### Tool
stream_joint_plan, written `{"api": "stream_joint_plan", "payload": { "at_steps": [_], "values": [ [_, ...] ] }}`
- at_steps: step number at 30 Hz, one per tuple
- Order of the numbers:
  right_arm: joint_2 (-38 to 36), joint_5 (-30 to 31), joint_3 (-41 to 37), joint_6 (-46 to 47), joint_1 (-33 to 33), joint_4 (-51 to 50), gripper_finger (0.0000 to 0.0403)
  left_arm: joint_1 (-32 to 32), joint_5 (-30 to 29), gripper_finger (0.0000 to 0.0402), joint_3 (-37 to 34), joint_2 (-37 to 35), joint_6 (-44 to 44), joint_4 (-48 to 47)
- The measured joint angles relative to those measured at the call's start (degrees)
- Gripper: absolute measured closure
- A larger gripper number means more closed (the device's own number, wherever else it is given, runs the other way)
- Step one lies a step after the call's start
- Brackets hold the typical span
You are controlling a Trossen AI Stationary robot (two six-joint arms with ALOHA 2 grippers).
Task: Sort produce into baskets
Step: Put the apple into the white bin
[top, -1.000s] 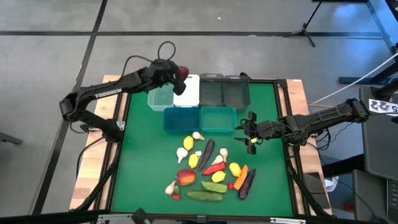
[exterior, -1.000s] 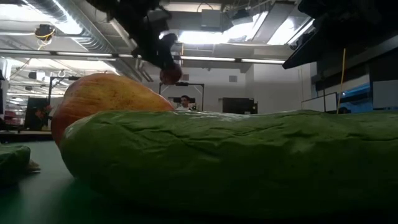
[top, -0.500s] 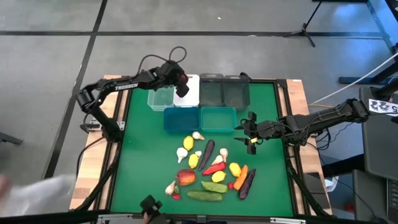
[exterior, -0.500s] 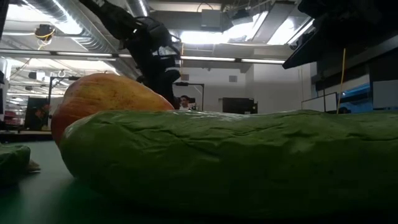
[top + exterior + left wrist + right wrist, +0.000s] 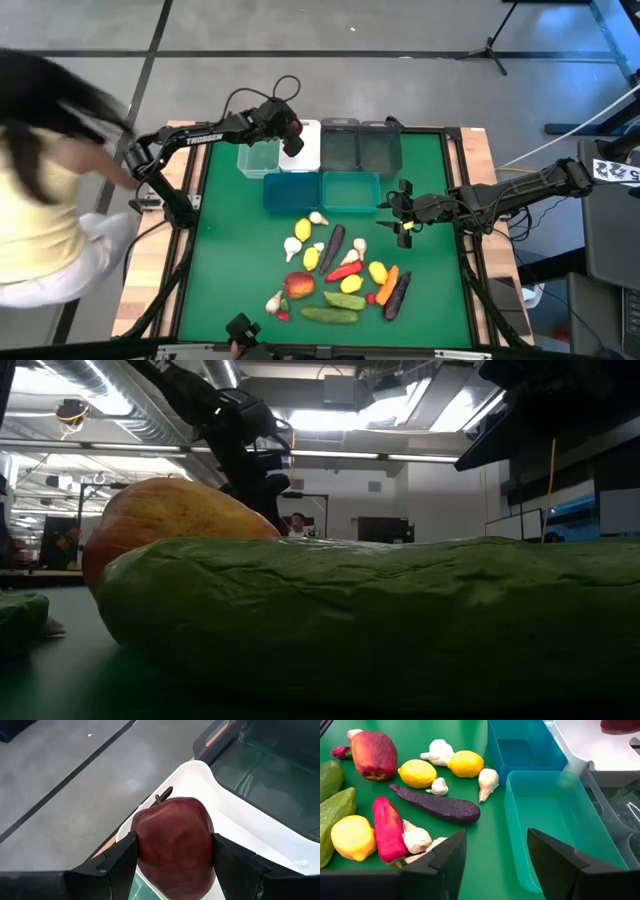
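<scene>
left gripper (image 5: 172,857) clamps a dark red apple (image 5: 173,840) over the white bin (image 5: 302,148) at the worktop's far edge; right gripper (image 5: 404,214), fingers spread, waits near the right edge.

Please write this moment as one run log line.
left gripper: shut on dark red toy apple, over white plastic bin | right gripper: open, waiting beside teal plastic bin

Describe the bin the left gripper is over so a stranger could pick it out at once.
On the green table, find the back row of four bins. The white bin is second from the left, under the left gripper and its red apple. It is the only opaque white one.
</scene>
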Motion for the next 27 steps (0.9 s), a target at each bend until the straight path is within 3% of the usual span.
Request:
{"api": "stream_joint_plan", "payload": {
  "at_steps": [15, 27],
  "values": [
    [0.00, 0.02, 0.00, -0.02, 0.00, 0.03, 0.0194, -3.54, 0.00, 0.0174, -0.02, -5.84, 3.37, -0.37],
    [0.00, 0.02, 0.00, 0.81, 0.00, -0.11, 0.0194, -3.06, 0.00, 0.0174, -0.02, -6.22, 2.43, -0.42]
  ]
}}
